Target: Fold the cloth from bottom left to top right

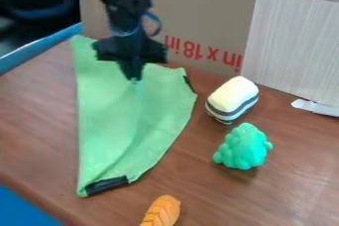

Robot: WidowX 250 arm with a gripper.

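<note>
The black gripper [134,75] hangs over the upper part of the green cloth [119,131], pointing down, its tip several centimetres above the table. Whether it touches the cloth I cannot tell. The cloth lies on the brown table, long and roughly triangular, with one corner at the upper left and a narrow end at the bottom left. A dark patch marks its bottom edge, and another dark strip lies along its upper right edge. Slight creases run through its lower part.
Right of the cloth are a white and grey striped block [232,99] and a green lumpy toy [243,146]. An orange toy [161,211] lies near the front edge of the table [39,145]. A cardboard wall [198,17] stands behind, with a pale panel [295,46] at right.
</note>
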